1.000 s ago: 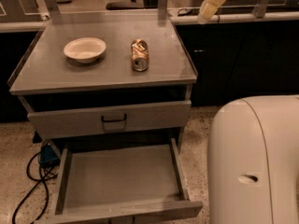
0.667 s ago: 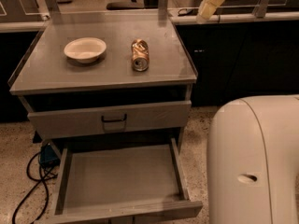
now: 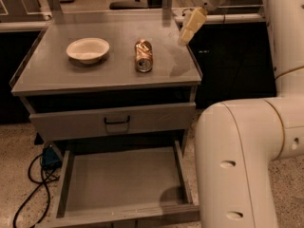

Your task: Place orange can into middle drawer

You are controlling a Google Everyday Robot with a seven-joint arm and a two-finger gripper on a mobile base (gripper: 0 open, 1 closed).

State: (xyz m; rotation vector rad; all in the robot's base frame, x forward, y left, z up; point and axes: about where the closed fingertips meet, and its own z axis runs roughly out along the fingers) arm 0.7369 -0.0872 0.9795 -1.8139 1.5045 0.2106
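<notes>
The orange can (image 3: 143,56) lies on its side on the grey cabinet top (image 3: 57,75), near the middle, to the right of a white bowl. My gripper (image 3: 187,32) hangs above the right rear part of the cabinet top. It is about a hand's width to the right of the can and holds nothing that I can see. The middle drawer (image 3: 71,175) is pulled out low at the front, a shallow grey tray with nothing in it. My arm's large white link (image 3: 237,165) covers the space just right of the drawer.
A white bowl (image 3: 88,49) stands at the left of the cabinet top. The upper drawer front (image 3: 71,125) with a black handle is shut. Black cables and a blue plug (image 3: 47,158) lie on the floor at the left. A counter runs along the back.
My gripper has come down and to the left, from above the back counter to over the cabinet top's right side, nearer the can. The can, bowl and drawer have not moved.
</notes>
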